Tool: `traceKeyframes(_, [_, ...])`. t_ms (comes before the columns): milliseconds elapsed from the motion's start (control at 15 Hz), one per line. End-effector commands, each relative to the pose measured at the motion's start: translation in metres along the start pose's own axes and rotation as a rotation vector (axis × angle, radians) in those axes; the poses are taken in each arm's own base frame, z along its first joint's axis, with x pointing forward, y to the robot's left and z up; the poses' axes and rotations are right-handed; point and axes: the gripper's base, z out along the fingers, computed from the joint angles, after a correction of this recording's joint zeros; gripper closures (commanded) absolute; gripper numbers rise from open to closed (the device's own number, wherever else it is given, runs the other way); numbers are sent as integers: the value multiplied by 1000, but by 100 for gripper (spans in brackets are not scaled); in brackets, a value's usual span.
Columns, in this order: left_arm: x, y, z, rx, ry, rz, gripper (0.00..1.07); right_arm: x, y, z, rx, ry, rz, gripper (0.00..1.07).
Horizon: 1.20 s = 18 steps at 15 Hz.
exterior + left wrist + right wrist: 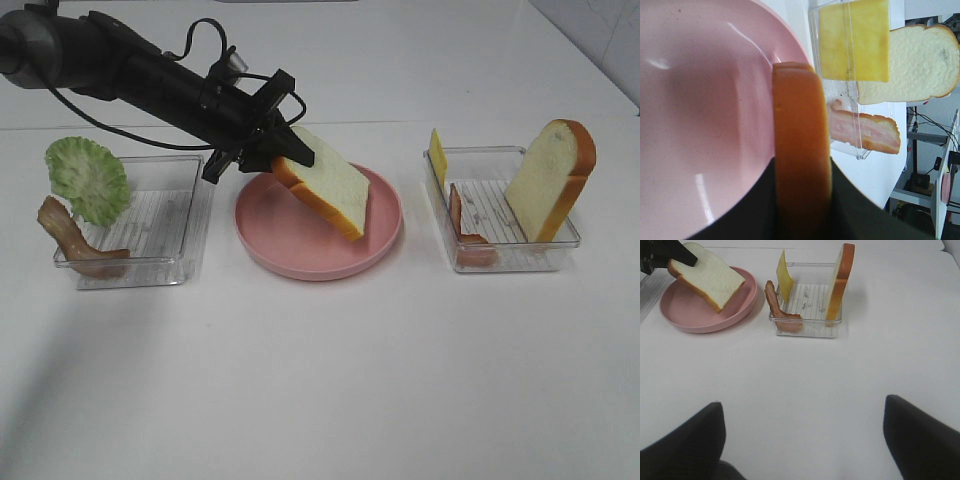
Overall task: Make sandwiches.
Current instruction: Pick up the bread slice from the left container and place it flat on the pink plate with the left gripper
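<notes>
The bread slice (pixel 325 185) hangs tilted over the round pink plate (pixel 300 265), its lower corner close to the plate's floor; whether it touches cannot be told. The left gripper (pixel 292 150) is clamped on its upper crust edge. Right of the plate, a clear tray (pixel 500 262) holds a second bread slice (pixel 550 180) upright, a cheese slice (pixel 437 155) and a bacon strip (pixel 460 225). The left tray (pixel 150 272) holds lettuce (pixel 90 180) and a second bacon strip (pixel 75 240). The right gripper (pixel 805 440) hovers above the white table (pixel 320 380), jaws wide apart and holding nothing.
</notes>
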Motion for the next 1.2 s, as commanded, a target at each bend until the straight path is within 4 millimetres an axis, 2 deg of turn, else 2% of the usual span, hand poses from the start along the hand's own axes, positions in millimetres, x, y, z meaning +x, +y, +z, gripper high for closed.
traceKeyframes(67, [2,-2,4,20,11,-10,92,0,0,-1,6,-20,-12,27])
traceKeyframes(267, [3,-1,7,11,15,-32,71,0,0,-1,6,-20,-12,27])
traceKeyframes(400, [4,-2,8,12,22,-29,51,0,0,-1,6,-20,-12,27])
traceKeyframes(467, [6,-4,11,11,30,-23,46,0,0,-1,6,-20,-12,27])
traceKeyframes(867, [10,-9,15,-103,78,113,33,0,0,-1,6,-20,-12,27])
traceKeyframes(1000, [3,-18,8,-163,78,163,27,0,0,-1,6,-20,-12,27])
traceKeyframes(1200, [-3,-35,0,-258,81,189,25,0,0,-1,6,-20,-12,27])
